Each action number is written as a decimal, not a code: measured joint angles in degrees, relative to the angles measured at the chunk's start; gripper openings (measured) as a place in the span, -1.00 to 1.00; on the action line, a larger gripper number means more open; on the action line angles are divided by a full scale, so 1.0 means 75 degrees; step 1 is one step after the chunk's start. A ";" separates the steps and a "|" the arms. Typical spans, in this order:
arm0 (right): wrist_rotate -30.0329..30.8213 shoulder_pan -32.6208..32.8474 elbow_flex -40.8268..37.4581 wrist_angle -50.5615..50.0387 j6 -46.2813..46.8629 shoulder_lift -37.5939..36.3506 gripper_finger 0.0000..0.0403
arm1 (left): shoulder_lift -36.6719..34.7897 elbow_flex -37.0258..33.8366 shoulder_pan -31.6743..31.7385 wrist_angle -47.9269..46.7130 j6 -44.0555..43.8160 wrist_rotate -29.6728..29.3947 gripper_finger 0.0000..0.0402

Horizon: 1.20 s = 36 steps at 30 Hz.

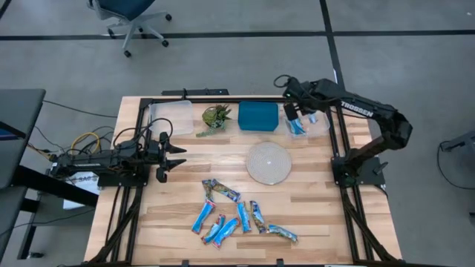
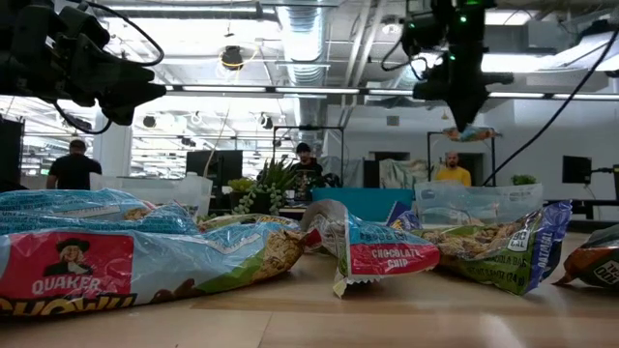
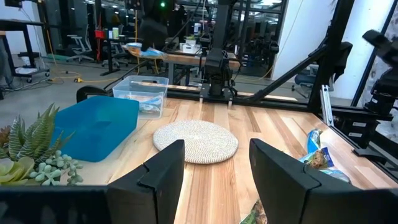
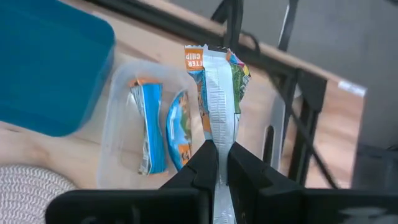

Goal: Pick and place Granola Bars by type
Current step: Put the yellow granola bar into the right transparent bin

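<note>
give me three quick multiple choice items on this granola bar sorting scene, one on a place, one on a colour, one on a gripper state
1. The right gripper is above:
A. the clear bin at the table's far right
B. the round woven mat
C. the plant

2. The lidded box beside the plant is:
A. red
B. blue
C. yellow

3. The left gripper is:
A. shut on a bar
B. shut on nothing
C. open, holding nothing

Answers:
1 A, it holds a granola bar over the clear bin.
2 B, the high view shows blue.
3 C, its fingers stand apart with nothing between.
</note>
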 joint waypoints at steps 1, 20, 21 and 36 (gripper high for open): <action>-0.0121 -0.0066 -0.0211 0.0159 0.0003 -0.0131 -0.91 | 0.0000 0.0000 0.0001 0.0000 -0.0003 0.0000 -0.14; -0.0524 -0.0980 -0.2795 0.2113 -0.0267 -0.0730 -0.92 | 0.0000 0.0000 -0.0001 -0.0001 -0.0002 -0.0002 -0.14; -0.0524 -0.1018 -0.2846 0.2218 -0.0272 -0.0730 -0.92 | 0.0000 0.0000 0.0002 0.0000 -0.0003 0.0000 -0.14; -0.0557 -0.1073 -0.2966 0.2372 -0.0468 -0.0730 -0.52 | 0.0000 0.0000 0.0001 0.0000 -0.0003 0.0001 -0.14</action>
